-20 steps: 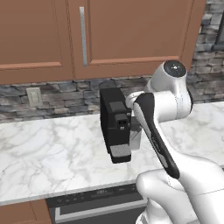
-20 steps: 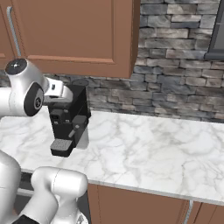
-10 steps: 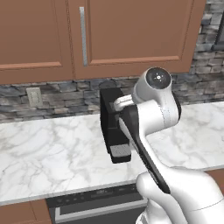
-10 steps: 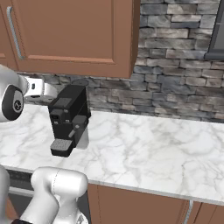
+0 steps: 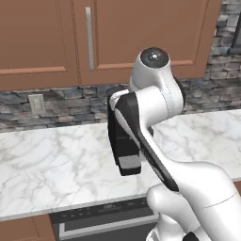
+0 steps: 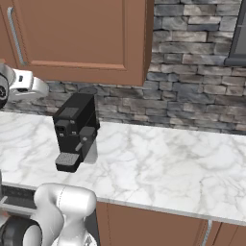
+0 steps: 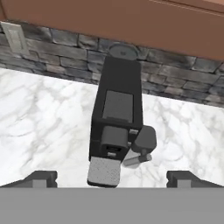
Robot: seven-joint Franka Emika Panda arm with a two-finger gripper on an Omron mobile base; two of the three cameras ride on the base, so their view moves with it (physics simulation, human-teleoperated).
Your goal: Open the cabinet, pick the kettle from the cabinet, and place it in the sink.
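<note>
cabinet (image 5: 141,40) door shut, reddish-brown, vertical silver bar handle (image 5: 88,38)

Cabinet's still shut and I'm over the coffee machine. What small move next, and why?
Probably raise the open gripper toward the cabinet handle: the cabinet door is closed, and the hand view looks down at the coffee machine, well below the handle.

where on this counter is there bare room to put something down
The marble counter is bare to the right of the coffee machine, up to the stone wall. Another bare patch lies left of the machine, below the wall outlet. It is crowded only around the machine, near the arm.
</note>
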